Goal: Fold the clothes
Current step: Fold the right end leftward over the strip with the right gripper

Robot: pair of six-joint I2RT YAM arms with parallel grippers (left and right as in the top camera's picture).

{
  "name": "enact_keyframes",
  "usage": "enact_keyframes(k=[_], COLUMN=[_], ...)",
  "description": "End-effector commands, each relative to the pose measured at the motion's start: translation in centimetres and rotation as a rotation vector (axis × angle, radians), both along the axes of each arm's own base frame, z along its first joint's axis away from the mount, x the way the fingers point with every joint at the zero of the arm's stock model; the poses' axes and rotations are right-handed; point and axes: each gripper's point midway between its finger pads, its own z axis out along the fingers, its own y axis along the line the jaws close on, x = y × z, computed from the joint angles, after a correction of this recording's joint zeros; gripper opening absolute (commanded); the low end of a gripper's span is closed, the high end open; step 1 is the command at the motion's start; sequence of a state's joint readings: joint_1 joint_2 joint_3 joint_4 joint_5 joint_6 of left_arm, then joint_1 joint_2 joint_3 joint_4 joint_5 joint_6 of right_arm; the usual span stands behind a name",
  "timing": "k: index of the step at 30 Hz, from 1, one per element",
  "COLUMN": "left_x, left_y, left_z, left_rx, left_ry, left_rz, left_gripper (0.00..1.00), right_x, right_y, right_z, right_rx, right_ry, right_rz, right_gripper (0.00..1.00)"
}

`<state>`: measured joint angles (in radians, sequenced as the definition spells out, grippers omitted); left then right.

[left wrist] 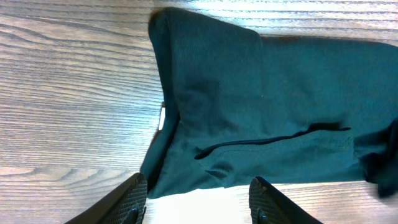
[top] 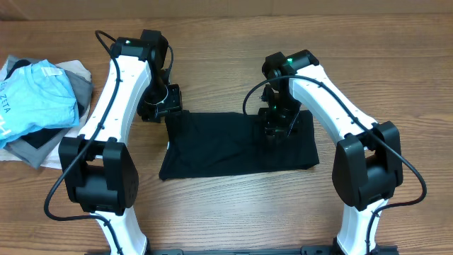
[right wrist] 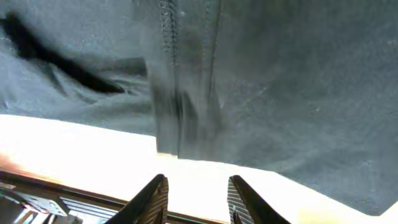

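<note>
The clothes (top: pixel 226 145) are a plain black garment lying flat as a wide folded rectangle in the middle of the wooden table. My left gripper (top: pixel 161 108) hovers at its far left corner. In the left wrist view the left gripper (left wrist: pixel 198 183) is open with nothing between its fingers, and the black fabric (left wrist: pixel 261 106) lies just beyond the tips. My right gripper (top: pixel 274 131) hangs over the garment's right part. It is open in the right wrist view (right wrist: pixel 197 180), and a blurred seam strip of the fabric (right wrist: pixel 280 81) hangs beyond the tips, outside the jaws.
A heap of other garments sits at the table's left edge, with a light blue printed shirt (top: pixel 35 103) on top of grey and white pieces (top: pixel 78 81). Bare wood (top: pixel 226 212) stretches in front of the black garment, between the two arm bases.
</note>
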<state>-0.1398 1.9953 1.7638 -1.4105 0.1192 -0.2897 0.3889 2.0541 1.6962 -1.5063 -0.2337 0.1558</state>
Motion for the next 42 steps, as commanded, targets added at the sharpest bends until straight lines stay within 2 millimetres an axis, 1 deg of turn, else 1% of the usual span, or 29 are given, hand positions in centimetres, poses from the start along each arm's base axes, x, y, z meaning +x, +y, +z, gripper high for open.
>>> enact_keyframes(k=[1,3,5,7,8,9,13,16,19,23,25,28,29,31,34,36,37,38,39,41,42], left_x=[0.2,0.2,0.1,-0.3,-0.8,-0.9,-1.9,-2.6,-3.2,-3.5,-3.7,-3.8,-3.9,-4.1,-4.3,-4.5,-4.6,-4.6,-4.6,-4.4,-4.3], left_y=[-0.4,-0.4,-0.4,-0.3,-0.3,-0.2,-0.1,0.0,0.1,0.1,0.2,0.0,-0.3,-1.4,-2.2,-2.3,-2.3,-2.3,-2.4,-2.4,-2.3], left_z=[0.9,0.9,0.9,0.9,0.9,0.9,0.1,-1.3,-3.3,-6.1,-7.1,-9.2,-10.0,-10.8,-11.6,-11.8,-11.8,-11.8,-11.8,-11.8,-11.8], left_rx=[-0.015,-0.015,-0.014,-0.012,-0.009,-0.008,-0.002,0.002,0.0,-0.009,-0.011,-0.025,-0.052,-0.122,-0.174,-0.181,-0.18,-0.181,-0.185,-0.187,-0.188], left_ry=[-0.024,-0.024,-0.02,-0.003,0.017,0.024,0.064,0.094,0.106,0.091,0.086,0.056,0.044,0.027,0.01,0.01,0.013,0.014,0.014,0.007,0.003], left_rz=[-0.001,-0.001,-0.001,-0.001,-0.001,-0.001,-0.001,-0.001,-0.036,-0.09,-0.099,-0.137,-0.156,-0.188,-0.203,-0.202,-0.202,-0.201,-0.201,-0.2,-0.198], left_gripper=[0.56,0.57,0.57,0.63,0.73,0.76,0.77,0.77,0.78,0.79,0.79,0.79,0.79,0.79,0.79,0.75,0.7,0.56,0.48,0.26,0.21], right_x=[0.6,0.9,1.4,2.1,2.9,3.1,3.7,4.0,4.1,4.2,4.2,4.2,4.2,4.3,4.2,4.2,4.2,4.2,4.2,4.2,4.2], right_y=[0.4,-0.6,-2.5,-4.4,-5.8,-6.1,-7.3,-8.6,-10.1,-10.8,-10.8,-10.8,-10.7,-10.7,-10.7,-10.5,-10.5,-10.4,-10.4,-10.4,-10.4], right_z=[1.4,1.2,1.0,0.9,1.0,0.9,0.9,0.9,0.9,1.0,1.0,1.0,0.9,0.9,0.9,0.9,0.9,0.9,0.9,0.9,0.9], right_rx=[0.026,-0.035,-0.141,-0.25,-0.317,-0.319,-0.319,-0.323,-0.328,-0.33,-0.33,-0.329,-0.329,-0.328,-0.326,-0.318,-0.315,-0.311,-0.311,-0.312,-0.312], right_ry=[-0.053,-0.077,-0.104,-0.142,-0.173,-0.177,-0.178,-0.17,-0.156,-0.15,-0.151,-0.152,-0.153,-0.153,-0.153,-0.149,-0.148,-0.147,-0.146,-0.147,-0.147], right_rz=[0.01,0.023,0.018,-0.015,-0.055,-0.062,-0.102,-0.142,-0.182,-0.197,-0.197,-0.197,-0.197,-0.198,-0.198,-0.2,-0.201,-0.202,-0.202,-0.201,-0.201], right_gripper=[0.35,0.35,0.35,0.34,0.36,0.36,0.37,0.37,0.38,0.38,0.38,0.39,0.39,0.39,0.39,0.39,0.39,0.39,0.39,0.4,0.4])
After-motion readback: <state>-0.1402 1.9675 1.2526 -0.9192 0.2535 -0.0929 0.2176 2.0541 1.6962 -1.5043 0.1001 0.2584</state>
